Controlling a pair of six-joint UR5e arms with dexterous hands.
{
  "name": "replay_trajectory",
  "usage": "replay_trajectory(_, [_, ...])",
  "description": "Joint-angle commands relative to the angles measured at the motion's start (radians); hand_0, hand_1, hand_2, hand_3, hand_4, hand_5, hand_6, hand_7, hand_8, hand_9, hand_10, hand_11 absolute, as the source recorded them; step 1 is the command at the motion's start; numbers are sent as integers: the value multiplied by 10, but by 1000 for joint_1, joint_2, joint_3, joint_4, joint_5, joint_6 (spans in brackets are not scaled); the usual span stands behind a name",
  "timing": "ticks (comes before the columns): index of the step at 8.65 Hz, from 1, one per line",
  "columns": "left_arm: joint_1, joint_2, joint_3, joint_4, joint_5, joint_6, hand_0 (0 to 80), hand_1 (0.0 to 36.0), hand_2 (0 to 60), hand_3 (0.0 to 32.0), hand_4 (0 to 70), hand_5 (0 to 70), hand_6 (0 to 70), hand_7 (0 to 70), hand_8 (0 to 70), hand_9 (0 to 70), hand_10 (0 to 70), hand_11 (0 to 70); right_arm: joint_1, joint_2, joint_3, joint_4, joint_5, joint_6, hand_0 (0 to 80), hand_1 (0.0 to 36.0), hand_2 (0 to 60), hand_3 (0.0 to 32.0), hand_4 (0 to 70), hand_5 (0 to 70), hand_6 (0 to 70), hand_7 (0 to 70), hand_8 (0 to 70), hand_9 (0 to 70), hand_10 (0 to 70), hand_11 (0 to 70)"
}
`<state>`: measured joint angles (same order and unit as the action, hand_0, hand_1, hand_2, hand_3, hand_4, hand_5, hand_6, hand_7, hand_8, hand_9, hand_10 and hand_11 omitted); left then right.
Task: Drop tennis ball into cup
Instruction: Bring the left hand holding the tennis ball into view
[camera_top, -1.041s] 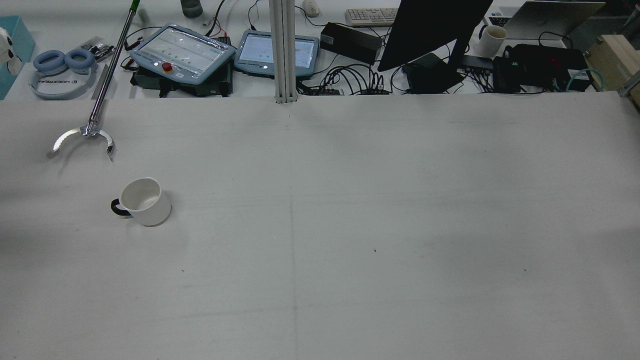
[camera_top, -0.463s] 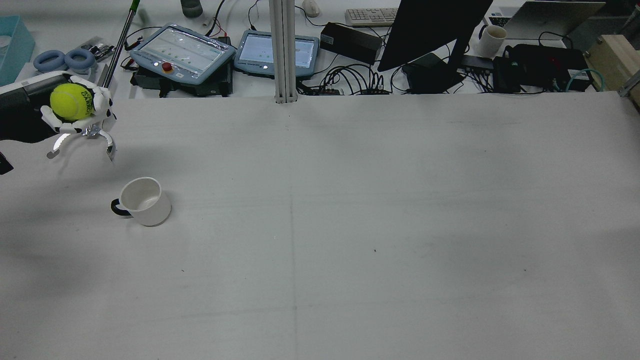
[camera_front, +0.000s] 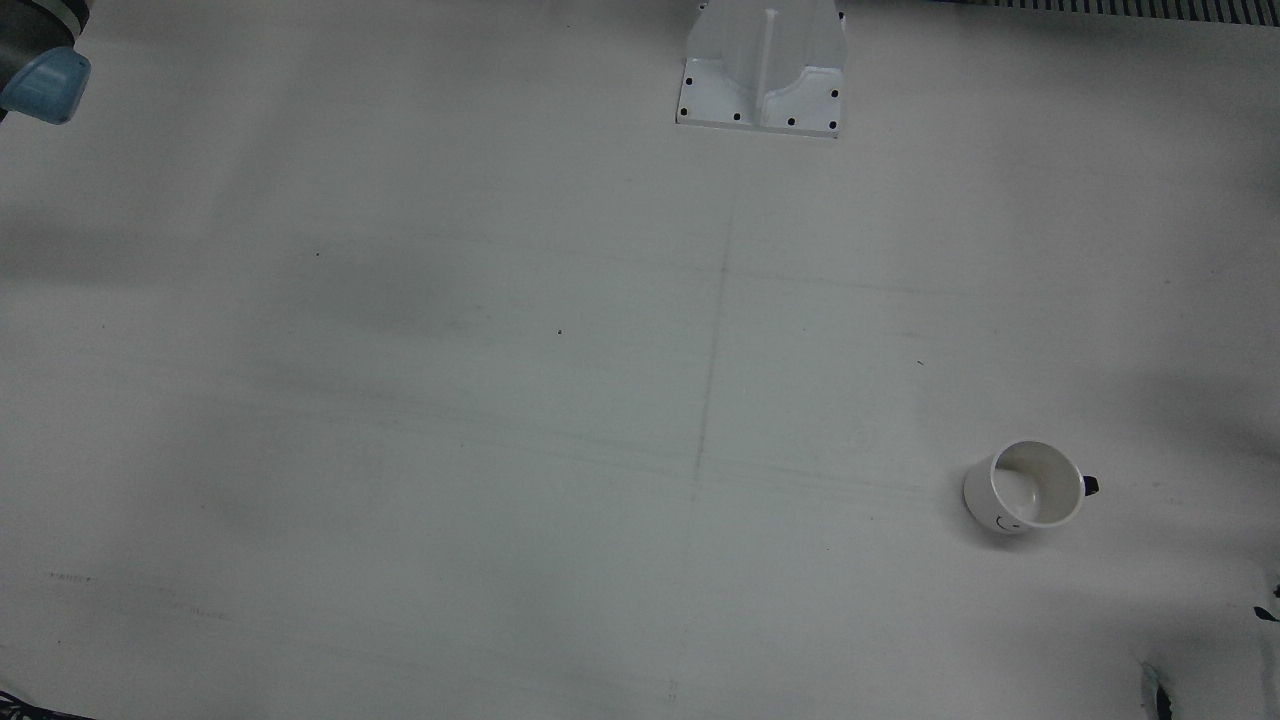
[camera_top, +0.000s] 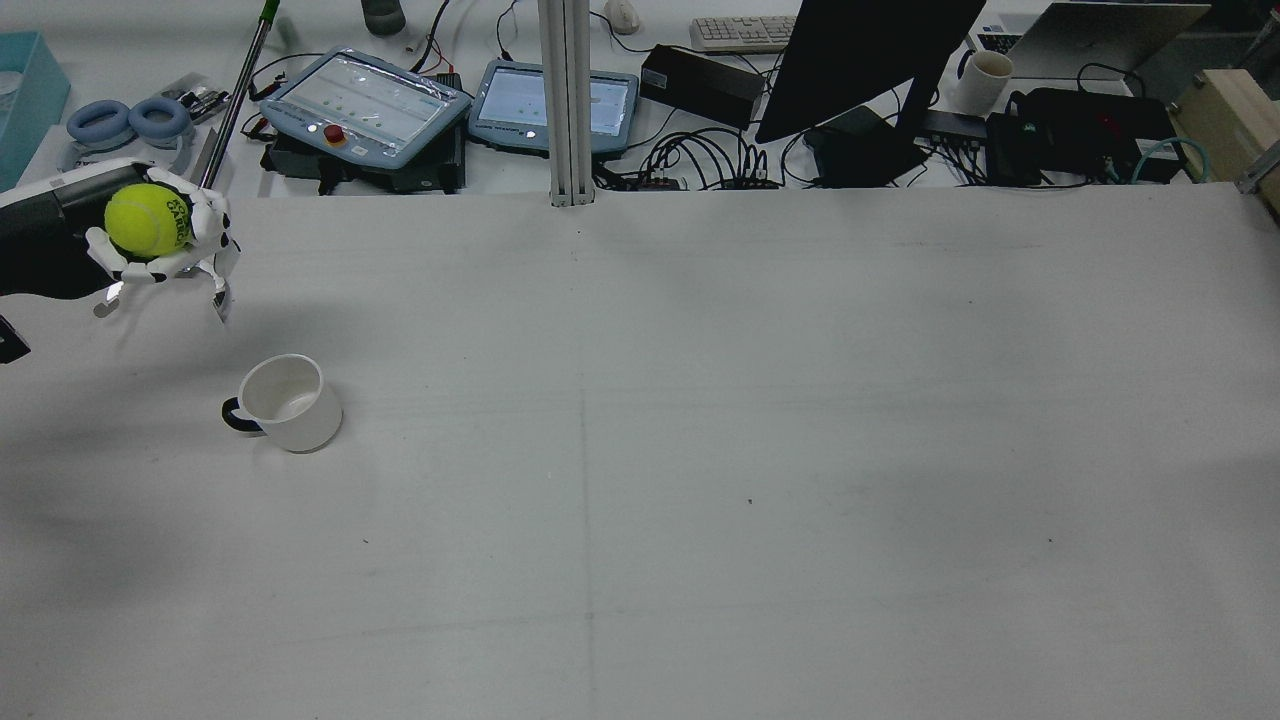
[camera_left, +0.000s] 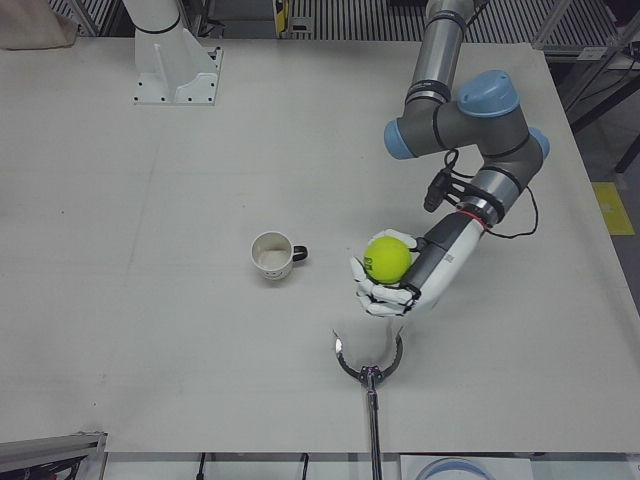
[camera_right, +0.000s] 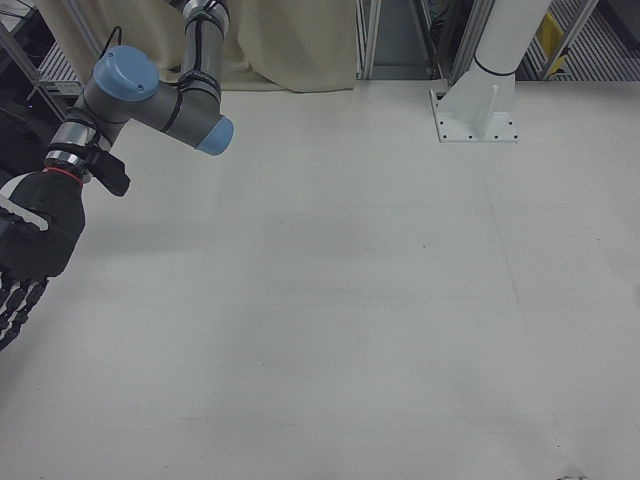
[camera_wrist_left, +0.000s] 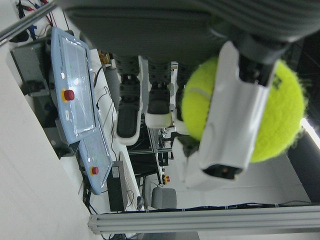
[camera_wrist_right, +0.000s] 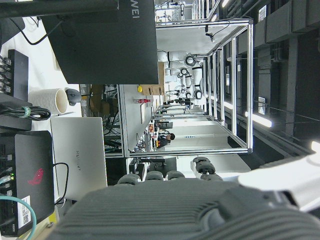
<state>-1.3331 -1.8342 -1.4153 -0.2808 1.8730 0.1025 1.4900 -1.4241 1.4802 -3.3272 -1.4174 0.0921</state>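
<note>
My left hand (camera_top: 160, 245) is shut on a yellow-green tennis ball (camera_top: 148, 220), palm up, above the table's far left in the rear view. The left-front view shows the ball (camera_left: 388, 257) cradled in the white fingers (camera_left: 378, 300), held to the right of the cup. The white cup (camera_top: 285, 402) with a black handle stands upright and holds nothing; it also shows as the cup (camera_left: 272, 255) and the cup (camera_front: 1025, 487). The ball (camera_wrist_left: 260, 115) fills part of the left hand view. My right hand (camera_right: 30, 250) hangs at the right-front view's left edge, fingers straight and apart, holding nothing.
A metal reacher tool's claw (camera_top: 165, 278) lies on the table just under my left hand; its claw (camera_left: 368, 362) sits near the front edge. Teach pendants (camera_top: 365, 105), cables and a monitor (camera_top: 860, 60) line the bench past the table. A white pedestal (camera_front: 763, 65) stands at the table's edge.
One second ago only my left hand's fingertips showed in the rear view. My left hand came in from the left edge carrying the ball, then shifted slightly down and right, toward the cup.
</note>
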Motion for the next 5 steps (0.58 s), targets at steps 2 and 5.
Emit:
replay_trajectory(2, [-115, 0, 96, -3, 0, 8, 800, 360, 600, 0, 700, 320, 700, 700, 519, 686, 345, 521, -1, -1, -1, 0, 0, 0, 0, 0, 0, 0, 0, 0, 0, 0, 0, 0, 0, 0])
replay_trajectory(5, [-115, -3, 101, -6, 0, 6, 800, 360, 600, 0, 700, 259, 700, 700, 502, 676, 341, 515, -1, 1, -3, 0, 0, 0, 0, 0, 0, 0, 0, 0, 0, 0, 0, 0, 0, 0])
